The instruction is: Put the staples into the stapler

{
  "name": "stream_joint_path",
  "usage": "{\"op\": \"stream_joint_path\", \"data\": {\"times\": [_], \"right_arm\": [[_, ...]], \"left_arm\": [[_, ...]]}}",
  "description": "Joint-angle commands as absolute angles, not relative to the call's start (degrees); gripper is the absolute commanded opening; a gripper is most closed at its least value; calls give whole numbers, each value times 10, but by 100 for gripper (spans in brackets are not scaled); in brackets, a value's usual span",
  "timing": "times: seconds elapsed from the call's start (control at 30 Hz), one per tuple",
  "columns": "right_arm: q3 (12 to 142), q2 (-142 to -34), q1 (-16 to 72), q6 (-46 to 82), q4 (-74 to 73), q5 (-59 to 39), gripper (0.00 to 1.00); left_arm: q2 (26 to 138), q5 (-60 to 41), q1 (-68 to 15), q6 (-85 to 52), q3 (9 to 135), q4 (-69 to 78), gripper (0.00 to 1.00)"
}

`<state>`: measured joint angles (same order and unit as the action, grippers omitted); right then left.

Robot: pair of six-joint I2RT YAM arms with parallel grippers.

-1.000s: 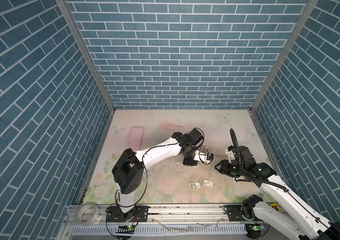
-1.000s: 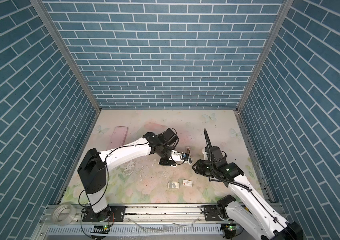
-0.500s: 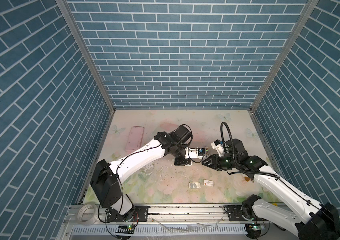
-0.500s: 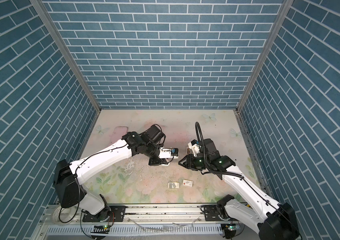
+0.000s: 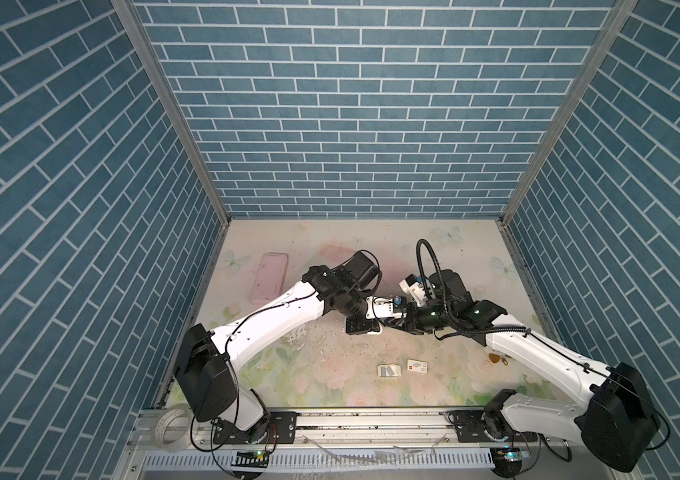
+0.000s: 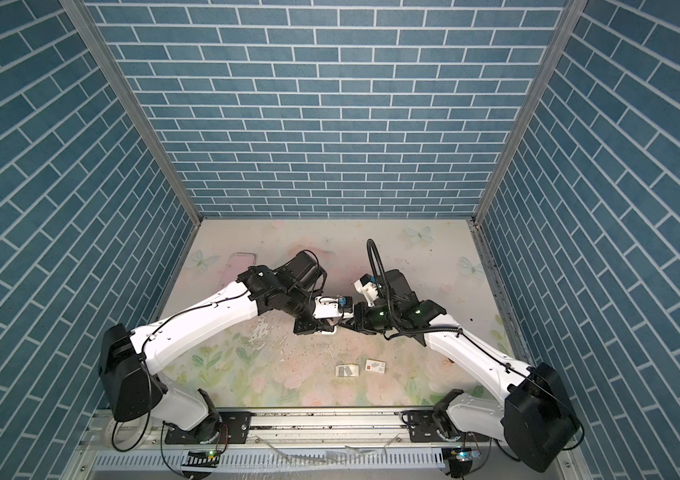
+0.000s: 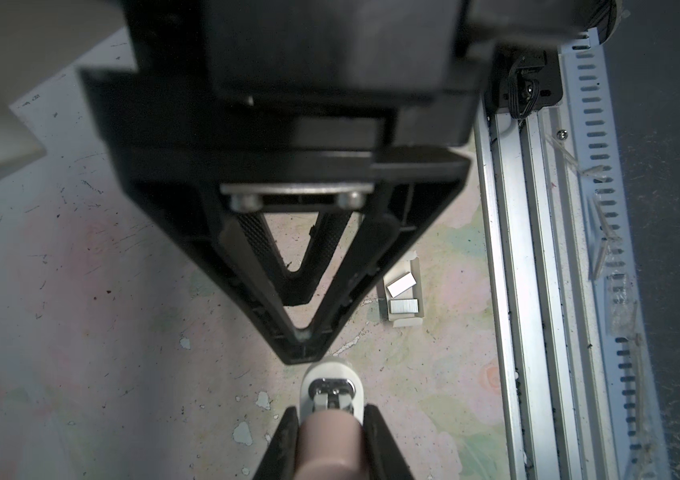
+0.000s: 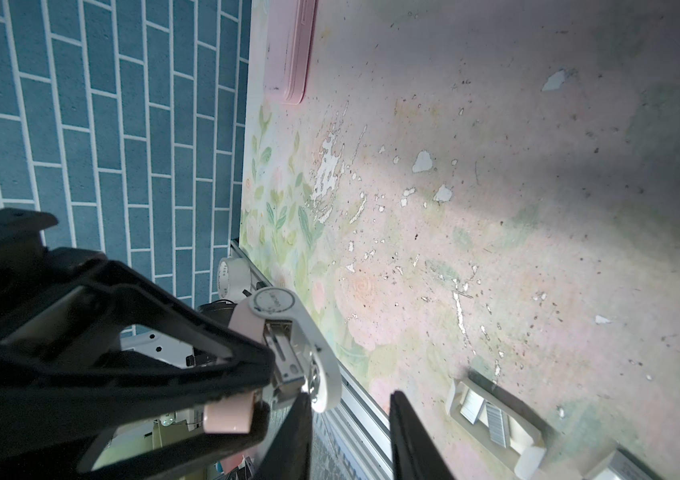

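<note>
The stapler point(image 7: 330, 440), pink on top with a white base and metal nose, is clamped between my left gripper's point(image 7: 330, 415) two fingers well above the table; in both top views only its white end point(image 5: 376, 331) point(image 6: 328, 331) shows. My left gripper point(image 5: 371, 328) meets my right gripper point(image 5: 406, 325) mid-table. In the right wrist view the right gripper point(image 8: 350, 403) has its jaws apart with the stapler's white nose point(image 8: 323, 386) between them, close to one finger. The staples point(image 5: 389, 370) point(image 6: 347, 370) point(image 7: 402, 297) point(image 8: 492, 415) lie as grey strips in a small cream tray near the front edge.
A white card sleeve point(image 5: 417, 366) point(image 6: 375, 365) with a red square lies just right of the tray. A pink flat case point(image 5: 269, 277) point(image 8: 290, 50) sits at the back left. The metal rail point(image 7: 512, 291) runs along the front edge, with a tape roll point(image 5: 172, 428) at its left.
My right gripper has swung left to meet the stapler's nose, and its jaws have narrowed a little. My left gripper has shifted slightly left, still holding the stapler.
</note>
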<state>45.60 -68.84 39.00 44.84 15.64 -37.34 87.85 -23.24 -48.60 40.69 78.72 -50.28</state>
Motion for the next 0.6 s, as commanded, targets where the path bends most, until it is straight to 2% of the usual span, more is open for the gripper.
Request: {"op": "stream_joint_path", "data": {"times": [0.0,0.57], "right_arm": [[468,-692,398,461,142,-382,30],[461,-715,419,465,135,-371,24]], "left_arm": [[866,-246,-482,401,784,-500,0],[877,-261,-479,379,822,-487,0]]}}
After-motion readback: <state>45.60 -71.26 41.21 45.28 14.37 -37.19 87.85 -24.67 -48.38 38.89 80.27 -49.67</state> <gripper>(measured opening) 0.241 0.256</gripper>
